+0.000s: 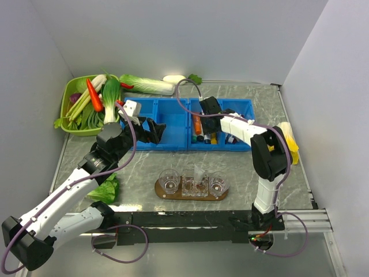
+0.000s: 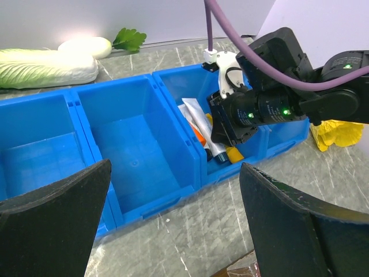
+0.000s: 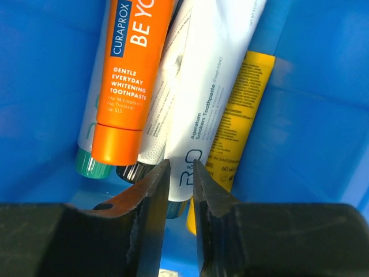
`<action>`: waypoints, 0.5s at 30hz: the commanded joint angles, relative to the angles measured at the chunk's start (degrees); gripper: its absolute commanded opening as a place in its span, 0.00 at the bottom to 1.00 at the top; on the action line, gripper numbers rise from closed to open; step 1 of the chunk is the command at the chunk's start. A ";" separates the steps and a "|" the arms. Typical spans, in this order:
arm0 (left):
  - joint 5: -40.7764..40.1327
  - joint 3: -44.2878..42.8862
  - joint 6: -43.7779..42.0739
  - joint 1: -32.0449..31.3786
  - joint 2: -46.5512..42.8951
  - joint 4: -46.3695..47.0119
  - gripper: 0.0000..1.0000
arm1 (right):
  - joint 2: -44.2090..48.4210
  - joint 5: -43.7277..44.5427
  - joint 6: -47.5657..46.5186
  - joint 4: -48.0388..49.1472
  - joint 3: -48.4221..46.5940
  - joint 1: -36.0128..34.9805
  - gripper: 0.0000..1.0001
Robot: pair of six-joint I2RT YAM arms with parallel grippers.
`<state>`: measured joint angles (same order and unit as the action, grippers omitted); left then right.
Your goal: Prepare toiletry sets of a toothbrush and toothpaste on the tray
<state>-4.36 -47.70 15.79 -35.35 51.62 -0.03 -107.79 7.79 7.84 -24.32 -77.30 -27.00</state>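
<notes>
top view. the blue bins [image 1: 173, 124] stand in a row at 12 o'clock of the tray [image 1: 163, 193], which lies on the marbled worktop [image 1: 242, 167] just ahead of my two bases. the tray bears two round clear cups [image 1: 169, 182], one towards each end, with a clear holder [image 1: 195, 184] between them. their contents are too small to make out. the green basket [image 1: 69, 109] at 10 o'clock holds long vegetables. a cabbage [image 1: 147, 85] lies behind the bins.

right wrist view. inside one bin compartment the toothpaste [image 3: 213, 75], a white tube, lies lengthwise. the orange tube [image 3: 130, 75] is at its 9 o'clock and the yellow tube [image 3: 242, 115] is partly under it at 3 o'clock. a green-capped tube [image 3: 89, 164] is mostly hidden beneath the orange tube. every tube but the yellow one is cut off by the upper edge.

my right fingers [image 3: 150, 219] stand nearly together with a narrow slit between them, right at the lower end of the toothpaste. i cannot tell whether they pinch it or only hang over it.

left wrist view. my left fingers [image 2: 57, 219] are spread wide with nothing between them, and they hover at the near wall of the bins.

pose. my left arm stretches from 7 o'clock towards the left bin. my right arm rises at 5 o'clock, folds at the elbow, and reaches towards 11 o'clock with its wrist tipped down into the bin.
</notes>
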 commanded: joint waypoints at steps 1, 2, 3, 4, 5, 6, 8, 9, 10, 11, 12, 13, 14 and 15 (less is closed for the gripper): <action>0.67 -0.64 0.38 -0.42 -0.02 1.70 0.97 | -1.46 0.03 0.60 0.59 -0.31 0.29 0.31; 0.76 -0.64 0.38 -0.50 -0.02 1.79 0.97 | -1.63 0.29 0.78 0.32 -0.57 0.29 0.33; 0.67 -0.55 0.38 -0.51 -0.02 1.70 0.97 | -1.98 0.55 0.95 0.15 -0.75 0.20 0.33; 0.67 -0.64 0.38 -0.51 -0.11 1.70 0.97 | -2.16 0.64 1.21 -0.12 -0.92 0.20 0.34; 0.67 -0.55 0.38 -0.51 -0.02 1.70 0.97 | -2.34 0.47 1.30 -0.29 -1.01 0.28 0.35; 0.67 -0.64 0.38 -0.51 -0.11 1.70 0.97 | -2.60 0.73 1.57 -0.38 -1.10 0.29 0.36; 0.67 -0.55 0.38 -0.59 -0.11 1.70 0.97 | -2.87 1.08 2.36 -0.56 -1.10 0.20 0.38; 0.67 -0.55 0.38 -0.59 -0.11 1.79 0.97 | -3.04 1.43 2.53 -0.56 -1.01 0.28 0.38; 0.67 -0.64 0.38 -0.59 -0.11 1.79 0.97 | -3.22 1.52 2.88 -0.64 -0.93 0.20 0.38; 0.67 -0.55 0.38 -0.59 -0.02 1.70 0.97 | -3.31 1.61 3.06 -0.56 -0.84 0.20 0.39; 0.67 -0.55 0.38 -0.59 -0.11 1.70 0.97 | -3.65 1.70 3.15 -0.56 -0.84 0.20 0.39; 0.67 -0.55 0.38 -0.59 -0.11 1.70 0.97 | -3.83 2.05 3.50 -0.73 -0.84 0.20 0.40; 0.58 -0.55 0.38 -0.59 -0.11 1.79 0.97 | -4.01 2.40 3.59 -1.08 -1.01 0.20 0.41; 0.58 -0.55 0.29 -0.59 -0.11 1.70 0.97 | -4.44 2.75 3.76 -1.17 -1.10 0.20 0.41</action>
<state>-4.36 -47.70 15.79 -35.68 51.62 -0.03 -109.67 7.86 10.35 -23.62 -77.38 -27.03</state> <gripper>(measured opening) 0.969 0.404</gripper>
